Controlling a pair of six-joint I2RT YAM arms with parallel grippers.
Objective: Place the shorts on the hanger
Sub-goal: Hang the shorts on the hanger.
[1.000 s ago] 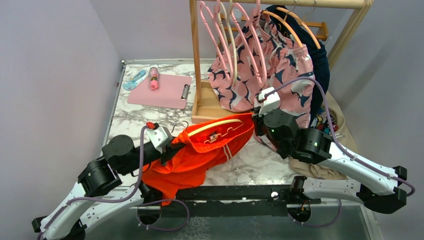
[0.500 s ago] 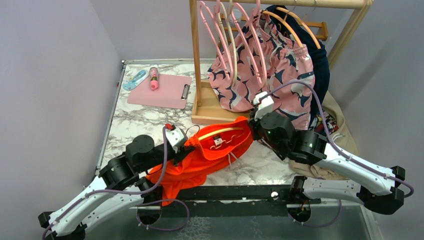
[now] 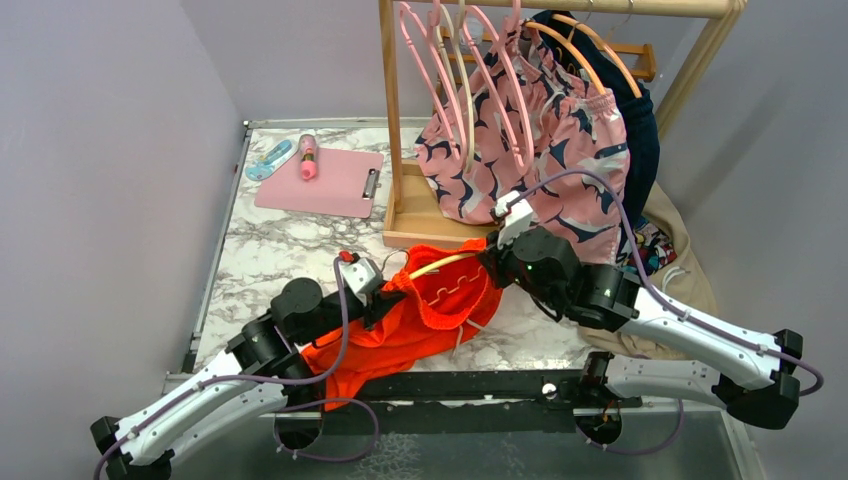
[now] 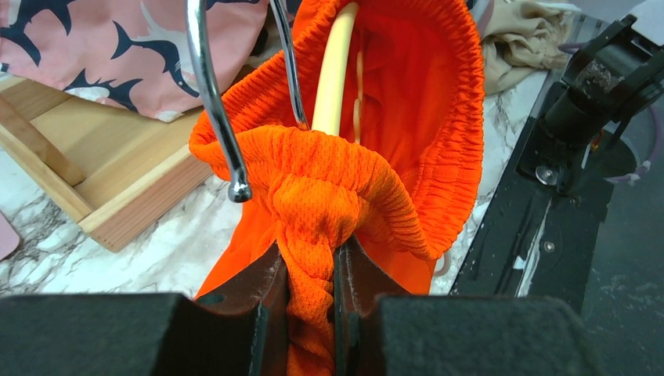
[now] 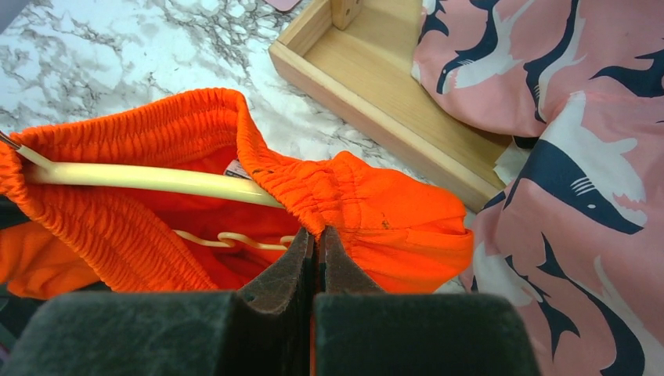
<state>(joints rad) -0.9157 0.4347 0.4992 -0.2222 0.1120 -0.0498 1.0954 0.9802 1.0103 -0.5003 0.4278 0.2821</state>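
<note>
The orange-red shorts (image 3: 415, 320) hang between my two grippers over the front of the marble table. The pale-yellow hanger (image 3: 446, 262) runs through the waistband opening, its metal hook (image 4: 213, 102) sticking out at the left end. My left gripper (image 3: 385, 300) is shut on a bunched fold of the shorts (image 4: 368, 157) just below the hook, the hanger (image 4: 335, 70) rising behind it. My right gripper (image 3: 492, 262) is shut on the waistband of the shorts (image 5: 368, 211) at the right end, beside the hanger bar (image 5: 149, 180).
A wooden rack (image 3: 395, 120) stands behind, with pink hangers (image 3: 440, 70), shark-print pink shorts (image 3: 560, 140) and orange hangers (image 3: 590, 45). Its wooden base tray (image 5: 376, 94) lies close behind the shorts. A beige garment (image 3: 690, 270) sits at right. A pink clipboard (image 3: 320, 180) lies back left.
Both grippers have moved toward each other, the left one rightward and forward, the right one leftward. The waistband has slackened and bunched, and the hanger tilts more steeply.
</note>
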